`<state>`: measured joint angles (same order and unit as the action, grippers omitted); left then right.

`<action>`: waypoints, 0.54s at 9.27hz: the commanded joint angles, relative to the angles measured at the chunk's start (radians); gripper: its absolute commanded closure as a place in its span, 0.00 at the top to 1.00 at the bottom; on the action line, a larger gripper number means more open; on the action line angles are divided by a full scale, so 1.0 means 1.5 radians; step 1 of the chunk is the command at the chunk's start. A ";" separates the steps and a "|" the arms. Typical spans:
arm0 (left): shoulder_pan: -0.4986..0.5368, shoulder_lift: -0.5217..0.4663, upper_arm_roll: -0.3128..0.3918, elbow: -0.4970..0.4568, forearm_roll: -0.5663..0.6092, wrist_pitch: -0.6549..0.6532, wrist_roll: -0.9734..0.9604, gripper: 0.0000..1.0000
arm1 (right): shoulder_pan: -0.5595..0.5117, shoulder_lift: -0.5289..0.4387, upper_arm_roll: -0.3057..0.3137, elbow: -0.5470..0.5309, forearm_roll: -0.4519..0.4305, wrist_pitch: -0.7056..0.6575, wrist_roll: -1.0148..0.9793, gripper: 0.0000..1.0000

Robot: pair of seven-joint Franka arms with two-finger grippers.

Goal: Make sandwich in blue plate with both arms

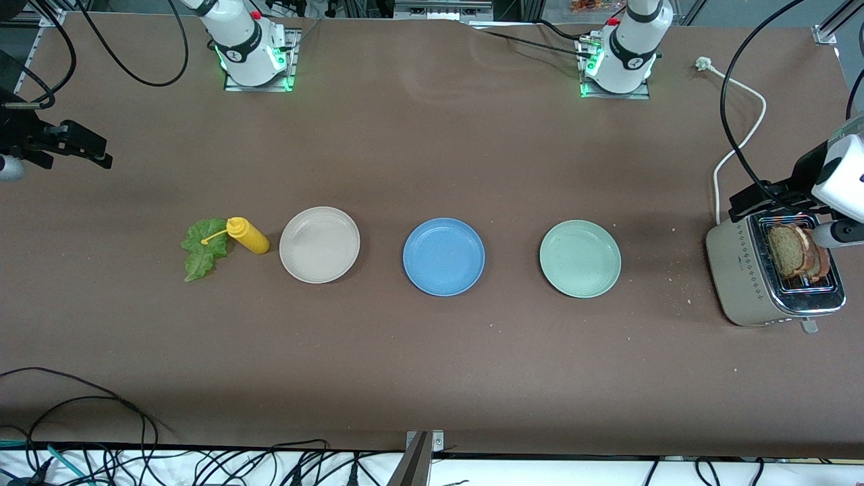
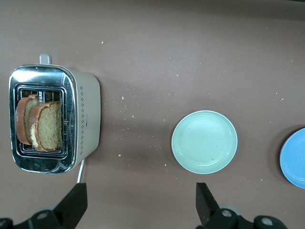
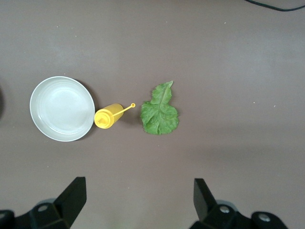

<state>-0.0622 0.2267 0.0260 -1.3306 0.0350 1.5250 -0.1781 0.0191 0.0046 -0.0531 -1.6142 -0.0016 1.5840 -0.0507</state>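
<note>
3 round shallow plates sit in a row mid-table: beige plate (image 1: 319, 244) toward the right arm's end, blue plate (image 1: 443, 256) in the centre w/ nothing on it, pale green plate (image 1: 580, 258) toward the left arm's end. 1 ruffled lettuce leaf (image 1: 201, 247) lies flat just beside the beige plate, w/ 1 glossy yellow squeeze bottle (image 1: 248, 235) between them, a little apart from the leaf. 1 boxy metal toaster (image 1: 769, 277) at the left arm's end holds 2 speckled brown bread slices (image 1: 798, 252), upright in the slots. Left gripper (image 2: 140, 200) hangs over the table beside the toaster, jaws wide apart, holding nothing. Right gripper (image 3: 138, 198) hangs over bare table near the leaf, jaws apart too.
</note>
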 commanded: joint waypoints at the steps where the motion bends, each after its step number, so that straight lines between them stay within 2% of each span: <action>1: -0.004 -0.010 -0.001 -0.001 0.009 -0.010 -0.005 1.00 | -0.005 -0.001 -0.003 0.006 -0.003 -0.009 0.003 1.00; 5: -0.004 -0.010 -0.001 0.000 0.001 -0.011 -0.005 1.00 | -0.004 -0.001 -0.003 0.006 -0.003 -0.009 0.003 1.00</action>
<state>-0.0632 0.2267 0.0237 -1.3306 0.0349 1.5249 -0.1781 0.0175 0.0047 -0.0587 -1.6142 -0.0016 1.5839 -0.0507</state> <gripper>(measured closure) 0.000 0.000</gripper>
